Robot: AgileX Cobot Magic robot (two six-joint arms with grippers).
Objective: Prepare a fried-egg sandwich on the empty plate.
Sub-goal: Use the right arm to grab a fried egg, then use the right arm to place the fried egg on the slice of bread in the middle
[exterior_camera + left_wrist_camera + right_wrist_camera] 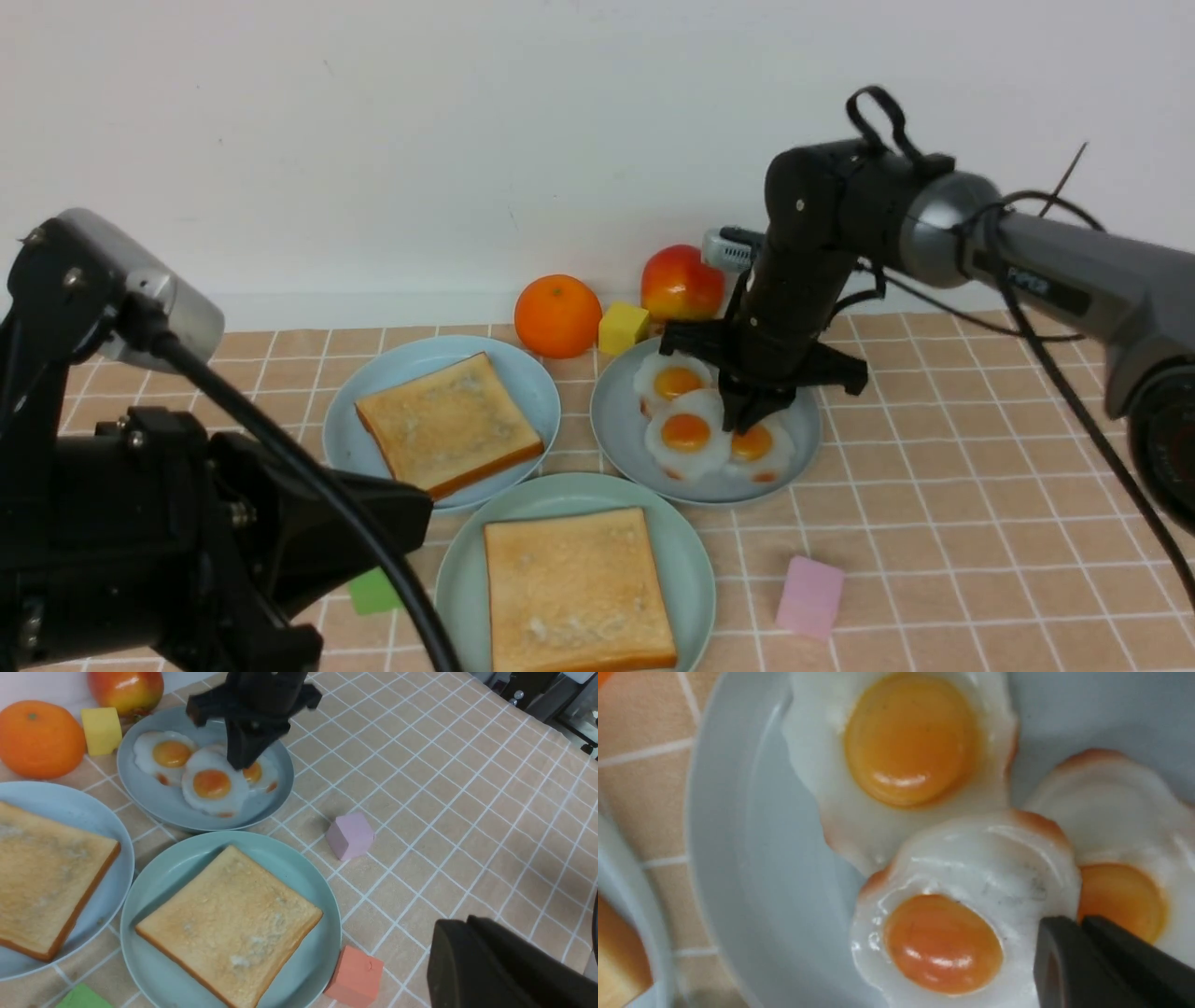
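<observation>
- Right gripper (1074, 926): fingers pinching the edge of the middle fried egg (943, 942), over the grey-blue plate (784, 896), between two other fried eggs (910, 742).
- Left gripper (460, 926): fingers pressed together, apart from the food.
- One toast slice (579, 588) lies on the mint-green plate (462, 583); another toast slice (448, 425) is on the sky-blue plate (527, 373).
</observation>
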